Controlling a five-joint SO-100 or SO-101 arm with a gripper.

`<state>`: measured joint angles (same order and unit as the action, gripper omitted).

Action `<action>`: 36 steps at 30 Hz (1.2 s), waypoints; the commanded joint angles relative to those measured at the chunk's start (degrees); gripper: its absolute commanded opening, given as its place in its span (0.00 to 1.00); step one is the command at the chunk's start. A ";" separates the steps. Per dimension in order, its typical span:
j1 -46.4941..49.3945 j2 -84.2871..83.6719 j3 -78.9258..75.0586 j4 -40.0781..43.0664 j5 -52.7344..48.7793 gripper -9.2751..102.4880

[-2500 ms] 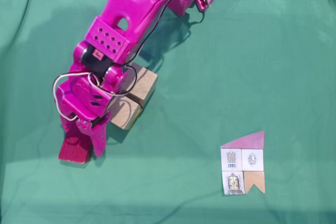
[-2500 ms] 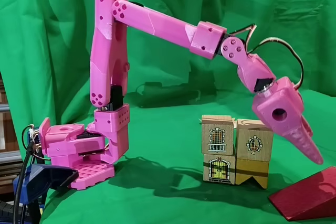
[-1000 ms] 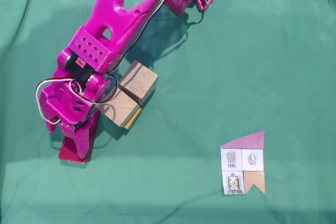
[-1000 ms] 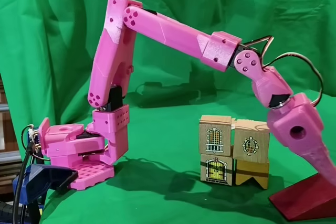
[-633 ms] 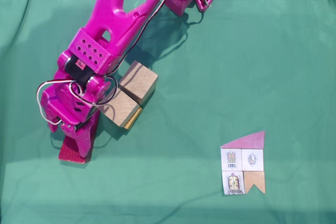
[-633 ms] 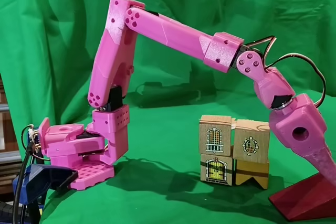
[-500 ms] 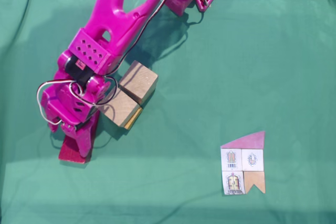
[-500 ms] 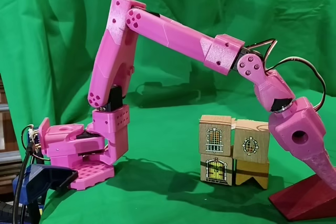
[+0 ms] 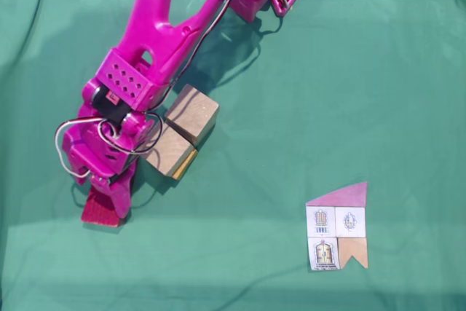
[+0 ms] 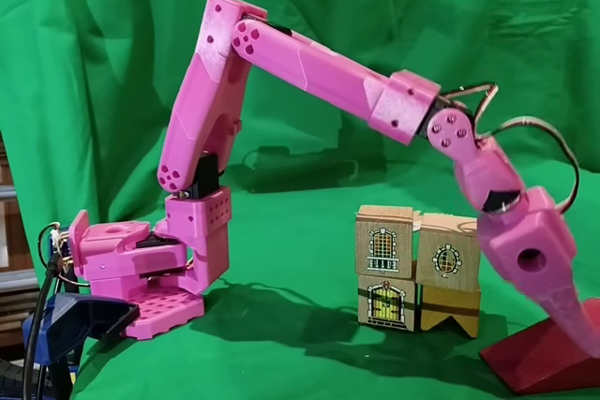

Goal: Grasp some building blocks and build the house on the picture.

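Gripper [image 9: 109, 205] down on red block [image 9: 97, 211], lower left from above; grip state unclear. Side view shows printed windows on stacked cubes [image 10: 417, 267]; card [image 9: 337, 227] lower right.

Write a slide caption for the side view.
Pink arm's gripper reaches down onto red wedge-shaped block beside stacked printed wooden blocks.

**A hobbyist's green-screen robot setup**

This looks like a home or hobby recording corner rather than a lab. Wrinkled green cloth [image 10: 112, 35] hangs as a backdrop and also drapes the tabletop [image 9: 328, 71], in the manner of a chroma-key stage. The arm [image 10: 309, 58] is bright pink printed plastic with loose wires looping at its wrist. A blue clamp [image 10: 80, 318] pins its base [image 10: 131, 274] at the tabletop's edge.
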<state>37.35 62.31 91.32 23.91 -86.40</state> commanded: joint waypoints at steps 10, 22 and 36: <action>-0.35 -2.46 -6.24 -0.35 -0.18 0.40; -0.26 -5.45 -10.20 -0.35 -0.18 0.40; -0.26 -5.54 -9.76 -0.26 -8.17 0.40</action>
<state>36.56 56.43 82.88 23.91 -93.96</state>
